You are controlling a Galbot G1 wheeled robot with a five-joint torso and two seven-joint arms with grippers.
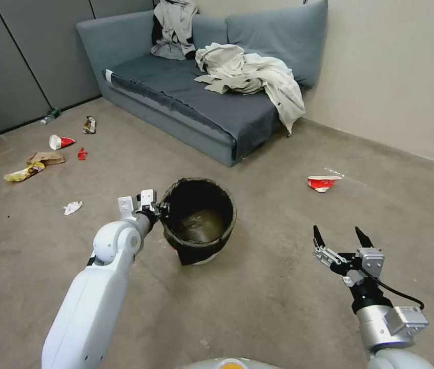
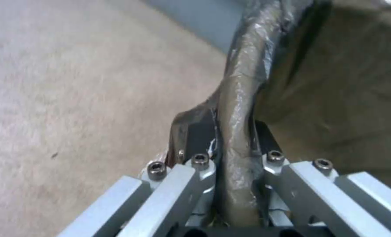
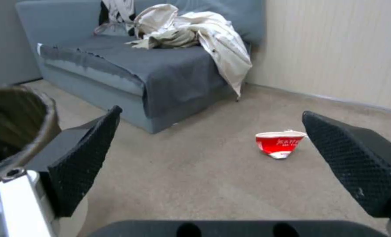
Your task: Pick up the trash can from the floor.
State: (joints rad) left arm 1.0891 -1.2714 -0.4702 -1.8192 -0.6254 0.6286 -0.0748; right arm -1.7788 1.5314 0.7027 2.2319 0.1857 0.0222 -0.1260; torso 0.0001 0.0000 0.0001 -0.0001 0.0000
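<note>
Bag-lined trash can [image 1: 199, 220] being gripped at its rim.
Left gripper [image 1: 161, 209] is clamping it; right gripper [image 1: 343, 240] is hanging spread wide above the floor [image 1: 257, 302].

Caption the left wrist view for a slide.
Left gripper shut on the bag-lined rim of the trash can above the carpet.

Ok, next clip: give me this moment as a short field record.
left gripper: jaws shut on the bag-covered rim of the trash can
right gripper: jaws open, empty, held above the floor
trash can: tilted, still on the floor
litter: crushed red cup to the robot's right
background: grey sofa with clothes
</note>
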